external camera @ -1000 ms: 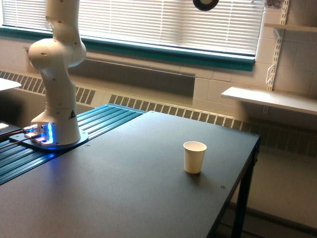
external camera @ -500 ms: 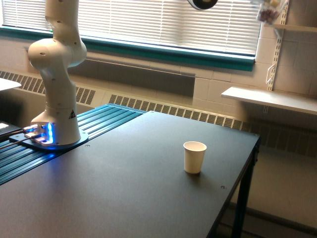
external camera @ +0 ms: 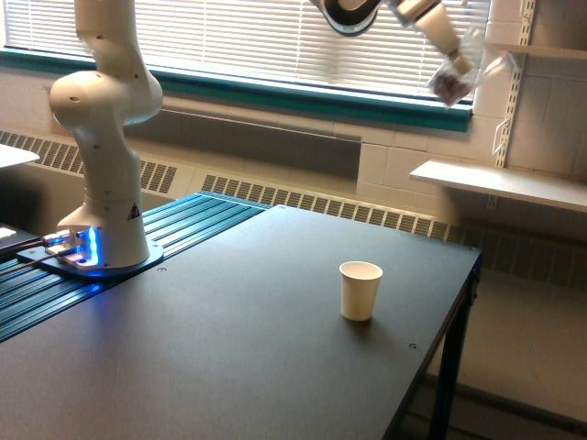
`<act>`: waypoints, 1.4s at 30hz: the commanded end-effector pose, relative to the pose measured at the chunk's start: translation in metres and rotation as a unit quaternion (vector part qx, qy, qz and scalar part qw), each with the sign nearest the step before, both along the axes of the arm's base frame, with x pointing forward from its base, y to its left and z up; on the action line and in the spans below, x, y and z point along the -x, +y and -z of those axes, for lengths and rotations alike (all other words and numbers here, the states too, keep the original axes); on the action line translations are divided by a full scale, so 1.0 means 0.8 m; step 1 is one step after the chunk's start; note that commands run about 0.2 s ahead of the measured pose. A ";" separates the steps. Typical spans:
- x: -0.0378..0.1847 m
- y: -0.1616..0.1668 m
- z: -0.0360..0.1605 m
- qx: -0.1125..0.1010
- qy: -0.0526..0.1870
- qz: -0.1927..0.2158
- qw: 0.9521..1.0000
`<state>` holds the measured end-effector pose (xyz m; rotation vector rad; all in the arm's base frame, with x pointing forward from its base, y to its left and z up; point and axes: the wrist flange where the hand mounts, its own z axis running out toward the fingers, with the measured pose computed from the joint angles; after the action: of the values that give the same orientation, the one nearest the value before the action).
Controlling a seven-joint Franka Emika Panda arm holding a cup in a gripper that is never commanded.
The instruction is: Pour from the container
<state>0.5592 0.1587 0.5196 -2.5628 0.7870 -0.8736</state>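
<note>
- The container [external camera: 456, 78] hangs tilted high at the top, toward the exterior view's right, dark bits inside.
- Fingers [external camera: 461, 62] pinch it.
- The arm [external camera: 103, 137] reaches overhead from its base.
- A paper cup [external camera: 359, 291] stands on the desk [external camera: 229, 339] well below.

Paper cup [external camera: 360, 290] on table [external camera: 229, 348]; container [external camera: 456, 77] high above, toward exterior view's right.

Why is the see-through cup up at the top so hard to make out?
In the exterior view, the clear cup sits against bright window blinds, so backlight washes it out; it also looks slightly smeared. The paper cup on the dark table stays crisp.
</note>
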 end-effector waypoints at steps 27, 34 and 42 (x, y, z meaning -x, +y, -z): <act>0.085 -0.115 0.164 0.032 0.293 0.172 0.940; 0.099 -0.123 0.197 0.026 0.332 0.172 0.927; 0.110 -0.149 0.220 0.002 0.370 0.192 0.909</act>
<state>0.4753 0.0584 0.3522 -2.8000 1.4871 -0.0001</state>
